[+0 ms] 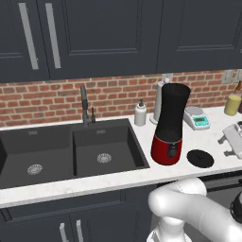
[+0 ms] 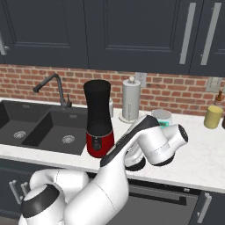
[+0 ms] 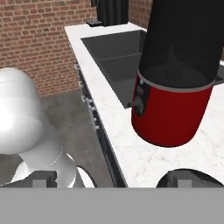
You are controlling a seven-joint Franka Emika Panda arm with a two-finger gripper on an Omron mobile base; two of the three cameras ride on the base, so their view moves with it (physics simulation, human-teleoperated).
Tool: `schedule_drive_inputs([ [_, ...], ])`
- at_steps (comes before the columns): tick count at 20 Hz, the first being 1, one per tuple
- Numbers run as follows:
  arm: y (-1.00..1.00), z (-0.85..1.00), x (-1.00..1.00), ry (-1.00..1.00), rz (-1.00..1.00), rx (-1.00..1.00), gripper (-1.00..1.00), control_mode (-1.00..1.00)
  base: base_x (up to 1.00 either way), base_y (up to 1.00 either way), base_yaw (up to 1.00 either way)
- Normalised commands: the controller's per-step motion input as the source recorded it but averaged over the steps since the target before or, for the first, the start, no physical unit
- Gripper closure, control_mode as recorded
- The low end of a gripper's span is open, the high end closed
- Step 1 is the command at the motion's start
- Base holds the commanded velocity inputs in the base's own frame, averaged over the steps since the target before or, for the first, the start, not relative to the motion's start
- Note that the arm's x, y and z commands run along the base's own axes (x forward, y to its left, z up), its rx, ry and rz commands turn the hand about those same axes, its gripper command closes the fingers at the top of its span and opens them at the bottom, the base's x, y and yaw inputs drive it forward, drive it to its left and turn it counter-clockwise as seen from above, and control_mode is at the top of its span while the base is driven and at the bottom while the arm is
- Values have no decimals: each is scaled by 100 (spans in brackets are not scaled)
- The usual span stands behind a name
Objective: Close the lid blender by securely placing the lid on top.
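We count one blender [image 1: 170, 126], one lid [image 1: 200, 158], one soap bottle [image 1: 140, 113], one paper towel roll [image 2: 131, 99], one kitchen scale [image 1: 197, 117], one yellow canister [image 2: 213, 116] and a double sink [image 1: 66, 151] with a single dark faucet [image 1: 85, 105]. The blender stands upright on the white counter [image 1: 118, 179], just to the right of the sink's right basin, its tall black jar uncovered above the glossy red base. The lid lies flat on the counter just beside the blender's base, on its right in the left base view and apart from it, not far from the counter's front edge. In the hand view the lid's dark curve [image 3: 192, 178] sits at the bottom right, just below the red base [image 3: 170, 113]. Bare counter lies in front of the blender and around the lid; the scale and the paper towel roll stand farther back toward the brick wall, with the soap bottle left of the roll. We see the arm rise from below the counter front and bend forward, its wrist hanging low over the counter to the right of the blender, covering the lid in the right base view. The gripper [image 3: 116, 178] looks along the counter front toward the sink, its two dark fingertips [image 3: 43, 177] spread wide with nothing between them.
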Motion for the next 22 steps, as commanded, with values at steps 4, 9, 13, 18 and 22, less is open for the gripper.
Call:
schedule_drive_inputs([
  [4,0,-33,20,0,6,0,-100,-100,0,0,0],
  [9,0,-26,27,0,5,0,-100,-100,0,0,0],
  [13,0,-18,26,0,3,0,-100,-100,0,0,0],
  [18,0,-19,18,0,3,0,-100,-100,0,0,0],
  [22,0,-23,25,0,2,0,-100,-100,0,0,0],
])
